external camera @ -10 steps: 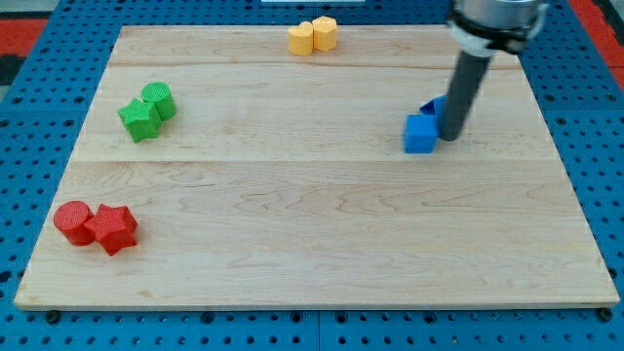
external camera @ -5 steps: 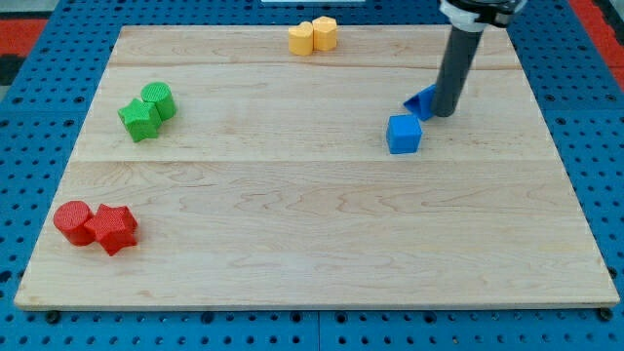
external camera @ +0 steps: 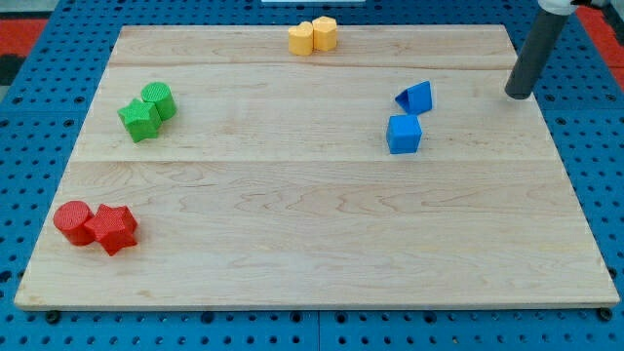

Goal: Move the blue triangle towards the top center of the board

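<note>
The blue triangle (external camera: 416,97) lies on the wooden board (external camera: 312,224) right of centre, in the upper half. A blue cube (external camera: 404,134) sits just below it, close to its lower left corner. My tip (external camera: 516,95) stands at the board's right edge, well to the right of the blue triangle and apart from it, at about the same height in the view.
Two yellow blocks (external camera: 312,35) sit together at the top centre. A green star (external camera: 139,119) and a green cylinder (external camera: 159,99) sit at the upper left. A red cylinder (external camera: 73,221) and a red star (external camera: 115,229) sit at the lower left.
My tip pushed the blue triangle and the blue cube a little to the left, then pulled away to the right edge of the board. Both blue blocks now lie uncovered.
</note>
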`<state>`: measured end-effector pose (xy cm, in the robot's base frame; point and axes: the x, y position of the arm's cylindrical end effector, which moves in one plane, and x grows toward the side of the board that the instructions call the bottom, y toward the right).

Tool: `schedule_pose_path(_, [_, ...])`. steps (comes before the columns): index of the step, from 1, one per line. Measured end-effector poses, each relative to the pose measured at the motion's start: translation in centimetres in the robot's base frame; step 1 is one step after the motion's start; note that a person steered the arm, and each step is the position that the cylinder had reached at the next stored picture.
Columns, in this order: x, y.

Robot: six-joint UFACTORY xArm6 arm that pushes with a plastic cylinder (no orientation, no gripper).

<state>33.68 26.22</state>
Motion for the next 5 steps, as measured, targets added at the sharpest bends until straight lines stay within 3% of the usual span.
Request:
schedule_pose_path(3, [0.1, -8.2])
schedule_pose_path(5, [0.1, -8.3])
